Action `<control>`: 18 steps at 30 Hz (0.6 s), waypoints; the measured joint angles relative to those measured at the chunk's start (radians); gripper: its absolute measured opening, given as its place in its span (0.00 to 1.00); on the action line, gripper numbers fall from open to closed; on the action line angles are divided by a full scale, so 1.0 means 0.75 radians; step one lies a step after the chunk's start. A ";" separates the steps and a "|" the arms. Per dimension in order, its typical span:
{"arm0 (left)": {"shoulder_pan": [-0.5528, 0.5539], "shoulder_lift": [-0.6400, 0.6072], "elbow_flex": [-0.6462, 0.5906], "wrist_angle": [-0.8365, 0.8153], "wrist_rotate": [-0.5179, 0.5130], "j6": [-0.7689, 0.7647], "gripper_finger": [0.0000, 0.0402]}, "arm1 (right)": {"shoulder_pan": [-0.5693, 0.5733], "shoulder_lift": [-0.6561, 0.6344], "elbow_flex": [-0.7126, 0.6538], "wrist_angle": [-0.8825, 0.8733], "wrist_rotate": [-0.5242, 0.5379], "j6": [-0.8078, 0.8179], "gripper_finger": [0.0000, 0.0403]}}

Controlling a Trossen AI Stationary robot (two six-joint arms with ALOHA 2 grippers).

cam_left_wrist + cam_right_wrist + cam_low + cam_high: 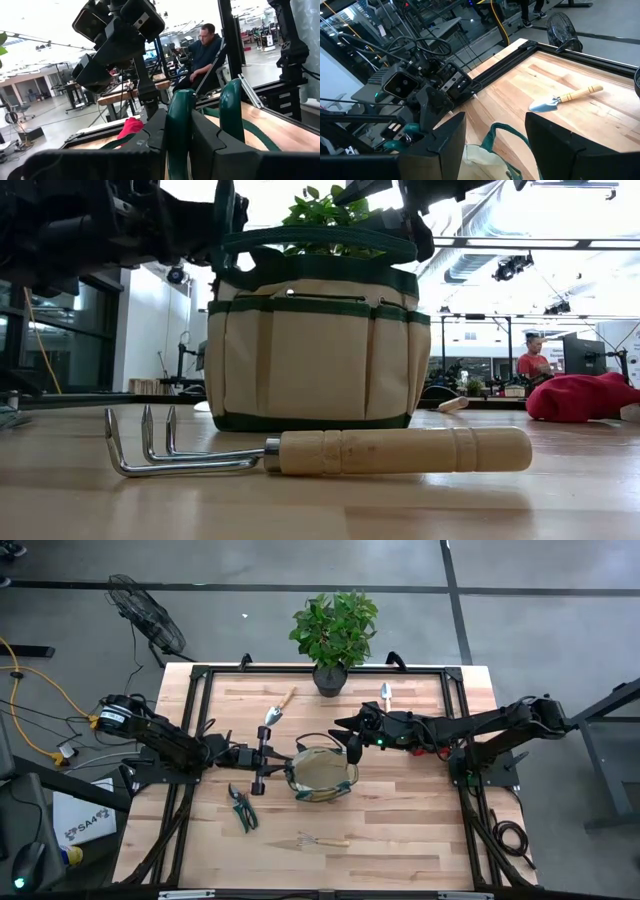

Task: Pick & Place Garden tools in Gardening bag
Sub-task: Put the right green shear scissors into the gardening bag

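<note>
At the middle of the bench (400, 830) stands the bag (322, 773). The left end effector (262, 759), at its left side, is clamped on a green handle (179, 131). The right end effector (351, 740) hovers over the bag's far rim, fingers apart. The hand fork (318, 839) lies nearer the front edge.

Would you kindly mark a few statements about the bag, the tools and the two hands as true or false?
1. The left hand grips the gardening bag's green loop handle. True.
2. The hand fork is inside the bag. False: it lies on the table, outside it.
3. The right hand is open over the bag's rim. True.
4. The right hand carries a trowel. False: it is empty; the trowel lies on the table.
</note>
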 joint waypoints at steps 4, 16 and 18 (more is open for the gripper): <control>0.000 0.020 0.000 0.007 -0.033 0.001 0.11 | 0.000 0.000 0.000 0.000 0.000 0.000 0.49; 0.000 0.157 0.087 0.001 -0.029 0.031 0.11 | 0.000 0.000 0.000 -0.004 0.023 -0.006 0.49; 0.000 0.158 0.087 0.045 -0.031 0.031 0.11 | 0.000 0.000 0.000 -0.012 0.023 -0.006 0.49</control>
